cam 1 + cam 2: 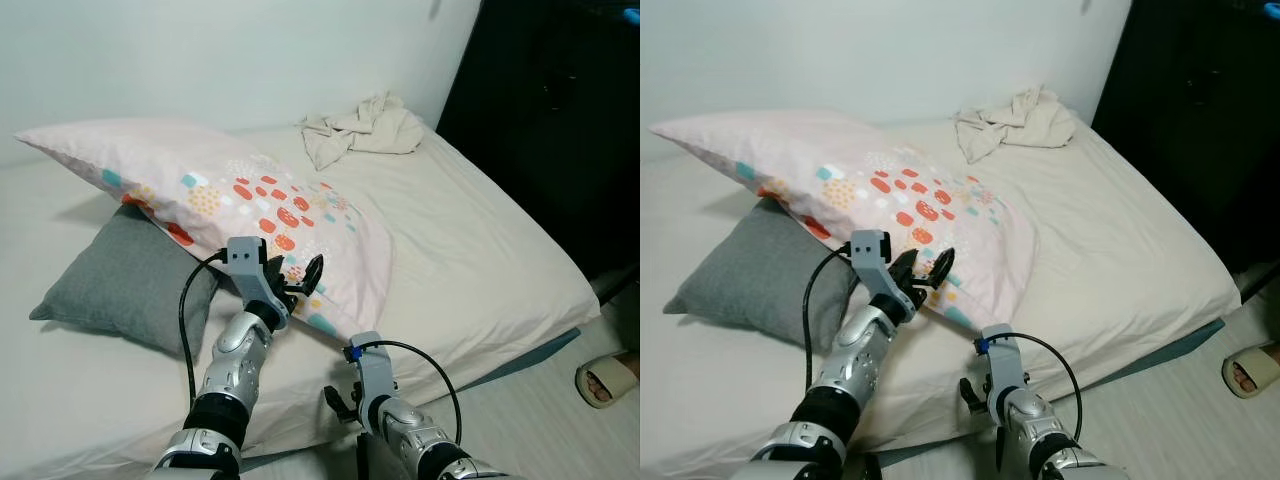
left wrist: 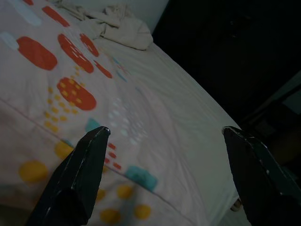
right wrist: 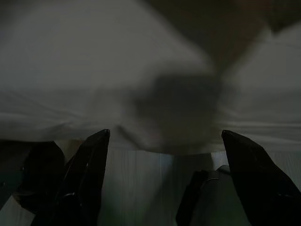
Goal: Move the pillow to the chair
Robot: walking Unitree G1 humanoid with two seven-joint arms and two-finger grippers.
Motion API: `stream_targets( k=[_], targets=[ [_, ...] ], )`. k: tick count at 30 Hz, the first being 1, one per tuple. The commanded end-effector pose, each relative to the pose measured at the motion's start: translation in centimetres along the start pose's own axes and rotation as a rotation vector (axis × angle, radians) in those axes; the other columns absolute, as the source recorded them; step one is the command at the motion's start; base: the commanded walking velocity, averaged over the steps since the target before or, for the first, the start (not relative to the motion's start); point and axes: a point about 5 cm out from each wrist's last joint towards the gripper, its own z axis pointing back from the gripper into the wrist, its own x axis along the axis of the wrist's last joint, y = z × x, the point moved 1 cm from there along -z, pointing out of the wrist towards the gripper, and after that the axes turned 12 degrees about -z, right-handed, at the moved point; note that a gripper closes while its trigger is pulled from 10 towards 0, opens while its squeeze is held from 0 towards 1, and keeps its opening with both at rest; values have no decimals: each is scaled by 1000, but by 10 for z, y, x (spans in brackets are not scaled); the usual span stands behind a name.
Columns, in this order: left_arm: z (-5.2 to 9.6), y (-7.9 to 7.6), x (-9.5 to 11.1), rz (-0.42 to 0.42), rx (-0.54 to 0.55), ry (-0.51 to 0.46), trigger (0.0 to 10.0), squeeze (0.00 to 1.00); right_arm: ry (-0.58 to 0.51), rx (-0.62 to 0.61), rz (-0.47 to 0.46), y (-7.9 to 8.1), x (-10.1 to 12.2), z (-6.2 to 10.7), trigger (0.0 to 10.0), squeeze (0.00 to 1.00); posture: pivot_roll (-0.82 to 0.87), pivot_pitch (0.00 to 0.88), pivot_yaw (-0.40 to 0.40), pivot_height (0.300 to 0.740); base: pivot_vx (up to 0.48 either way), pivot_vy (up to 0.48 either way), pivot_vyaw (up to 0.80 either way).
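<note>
Two pillows: patterned pillow (image 1: 250, 205), grey pillow (image 1: 125, 275). Left gripper (image 1: 297, 277) spread; right gripper (image 3: 164, 141) seemingly spread.

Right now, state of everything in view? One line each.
patterned pillow: on the bed, leaning on the grey pillow, not gripped.
grey pillow: flat, partly under it.
crumpled cloth: bunched at the bed's far corner.
left tool: open, at the patterned pillow's near edge.
right tool: open, low beside the bed.

A pale pink pillow (image 1: 230, 190) with red, yellow and teal spots leans on a plain grey cushion (image 1: 125, 280), both on a cream bed (image 1: 480, 250).
</note>
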Motion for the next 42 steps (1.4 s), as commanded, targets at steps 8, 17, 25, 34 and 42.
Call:
stream_targets(
  k=[8, 17, 25, 34, 42],
  targets=[
    [-5, -17, 0, 21, -58, 5, 10000, 0, 70, -58, 3, -9, -17, 4, 10000, 0, -44, 92, 2, 567, 0, 0, 0],
    [-8, -21, 0, 13, -82, 11, 10000, 0, 115, -92, -16, -20, -36, 10, 10000, 0, -54, 79, 2, 537, 0, 0, 0],
    [-21, -34, 11, 238, -127, -2, 10000, 0, 145, -96, -1, -21, -46, 13, 10000, 0, -63, 71, 13, 537, 0, 0, 0],
    [-32, -39, 5, 351, 4, 109, 10000, 0, 100, -84, -19, -15, -34, 8, 10000, 0, -74, 71, 35, 537, 0, 0, 0],
    [-32, -25, -9, 284, 224, 248, 10000, 0, 79, -73, -20, -12, -30, 7, 10000, 0, -72, 94, 40, 537, 0, 0, 0]
  ],
)
